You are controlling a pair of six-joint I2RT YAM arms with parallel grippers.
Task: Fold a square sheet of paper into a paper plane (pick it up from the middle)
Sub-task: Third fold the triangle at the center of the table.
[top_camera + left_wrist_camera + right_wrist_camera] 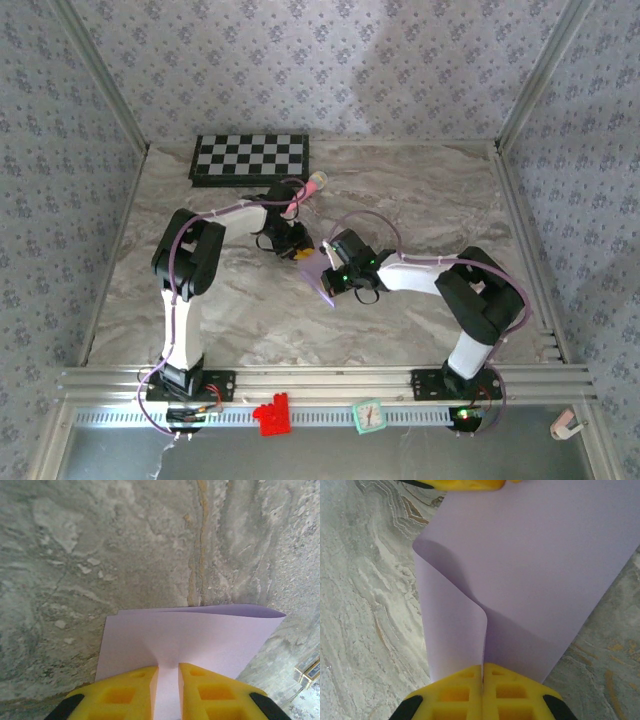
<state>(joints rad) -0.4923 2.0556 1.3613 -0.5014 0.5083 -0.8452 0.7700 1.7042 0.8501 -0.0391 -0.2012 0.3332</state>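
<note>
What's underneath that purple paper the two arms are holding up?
Under the square sheet of paper, held by the left tool and right tool, lies marbled table. The patch directly beneath it is covered.

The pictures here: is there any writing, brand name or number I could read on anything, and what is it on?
None can be read.
The small clock on the front rail: its dial marks are too small to make out.
The sheet of paper, the checkered board and the red block carry no writing.
</note>
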